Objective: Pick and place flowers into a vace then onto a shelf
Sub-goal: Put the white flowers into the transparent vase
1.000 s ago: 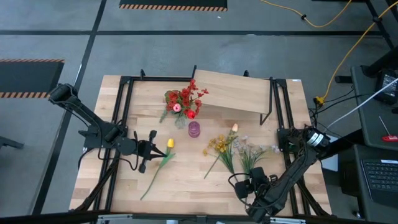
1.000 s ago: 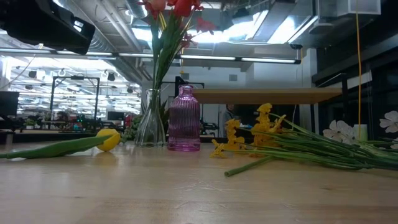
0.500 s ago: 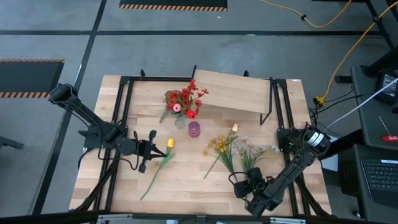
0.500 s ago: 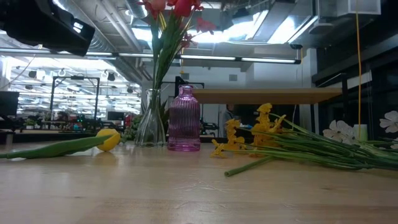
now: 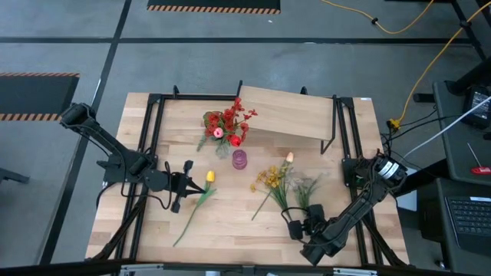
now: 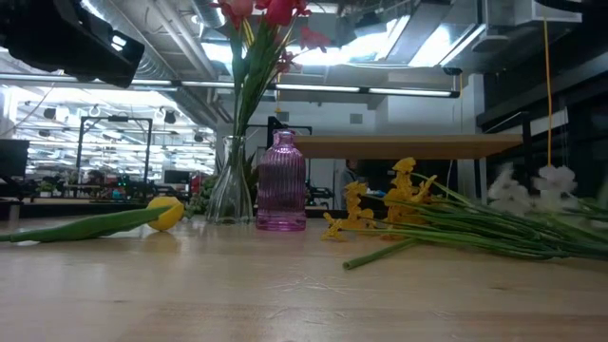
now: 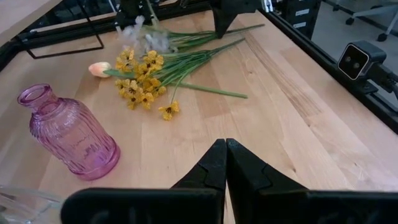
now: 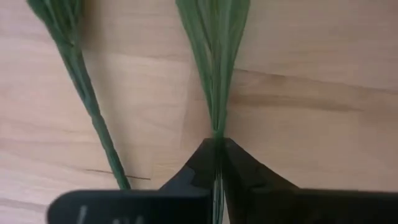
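White flowers (image 5: 307, 186) still on the table — right hand (image 5: 295, 228) clamped on stems; red blooms (image 5: 226, 123) in vase.

floor: around your table, grey concrete (image 5: 192, 65) marked with dark lines and black-and-orange hazard strips (image 5: 213, 8).
cable: a yellow cord (image 5: 430, 57) trails across the floor.
desk: a keyboard (image 5: 469, 218) sits beside your table.
ceiling: bright strip lights (image 6: 408, 92) and exposed ducts overhead.
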Controlling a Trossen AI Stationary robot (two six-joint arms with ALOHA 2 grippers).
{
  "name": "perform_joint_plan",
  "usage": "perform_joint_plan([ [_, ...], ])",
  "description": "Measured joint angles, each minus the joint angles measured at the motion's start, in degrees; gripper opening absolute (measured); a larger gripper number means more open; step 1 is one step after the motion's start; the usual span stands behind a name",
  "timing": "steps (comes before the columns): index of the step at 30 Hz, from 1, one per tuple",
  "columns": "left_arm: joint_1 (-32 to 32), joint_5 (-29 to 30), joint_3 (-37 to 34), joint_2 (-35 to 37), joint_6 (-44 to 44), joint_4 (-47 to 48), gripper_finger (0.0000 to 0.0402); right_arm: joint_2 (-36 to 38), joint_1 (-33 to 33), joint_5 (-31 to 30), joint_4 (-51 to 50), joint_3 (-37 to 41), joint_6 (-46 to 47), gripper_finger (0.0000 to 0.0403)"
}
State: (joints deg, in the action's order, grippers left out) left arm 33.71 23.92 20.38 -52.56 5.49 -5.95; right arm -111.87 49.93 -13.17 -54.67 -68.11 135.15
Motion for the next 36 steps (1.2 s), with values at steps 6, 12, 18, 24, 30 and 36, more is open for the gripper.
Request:
perform_joint_plan([
  [6, 0.0, 0.0, 0.0, 0.0, -0.1, 0.2, 0.0002, -0.7, 0.1, 0.0, -9.8, -2.9, 1.1, 0.0006],
  [12, 0.0, -0.1, 0.0, 0.0, 0.5, 0.3, 0.0005, -0.3, 0.2, -0.3, -22.1, -10.4, 1.1, 0.0003],
  [18, 0.0, -0.5, 0.0, 0.0, 0.8, 0.4, 0.0003, 0.0, 0.8, -4.6, -30.0, -19.2, -0.7, 0.0002],
  [24, 0.0, -0.6, 0.0, 0.0, 0.8, 0.4, 0.0003, 0.9, 2.3, -5.5, -35.2, -25.7, -0.9, 0.0002],
  [30, 0.0, -0.6, 0.0, 0.0, 0.8, 0.5, 0.0007, 3.6, 3.0, -9.9, -35.5, -24.9, -0.5, 0.0002],
  [36, 0.0, -1.0, 0.0, 0.0, 0.8, 0.4, 0.0003, 3.8, 2.9, -13.4, -31.0, -24.9, -5.0, 0.0002],
])
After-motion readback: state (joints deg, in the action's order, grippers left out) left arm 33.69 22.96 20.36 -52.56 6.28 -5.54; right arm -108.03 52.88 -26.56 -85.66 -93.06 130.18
